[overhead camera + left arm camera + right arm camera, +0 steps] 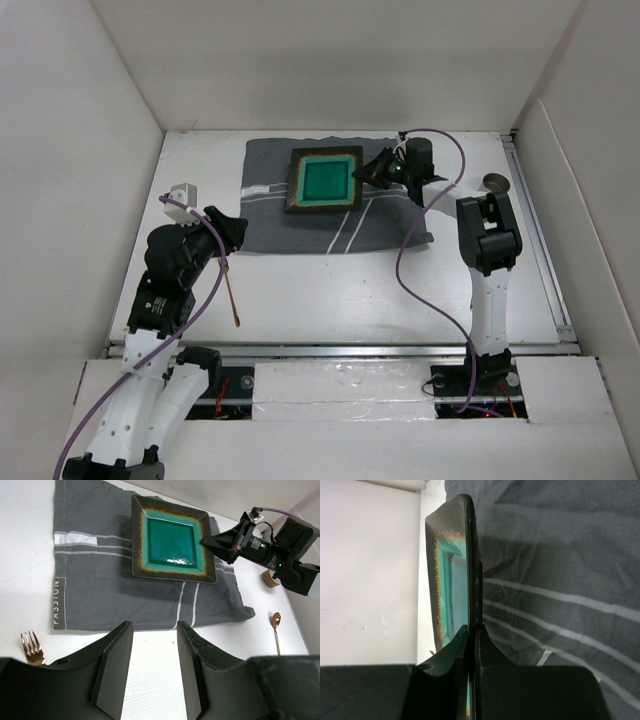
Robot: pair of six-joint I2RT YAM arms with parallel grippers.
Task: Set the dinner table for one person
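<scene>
The dinner table [350, 290] is a white tabletop with a grey striped cloth [290, 225] at the back. A square plate [324, 180] with a green centre and dark rim is held up above the cloth. My right gripper [375, 172] is shut on the plate's right rim. In the right wrist view the plate [451, 565] is seen edge-on between the shut jaws of the right gripper [471, 628]. My left gripper [228, 230] is open and empty above bare table, just in front of the cloth's near left edge [120, 595]. The left wrist view shows its own gripper [154, 625] and the plate [172, 542].
A copper fork [232, 290] lies on the table just in front of my left gripper; it also shows in the left wrist view [31, 647]. A copper spoon [275, 622] lies right of the cloth. A small round cup [495, 183] stands at the back right. White walls enclose the table.
</scene>
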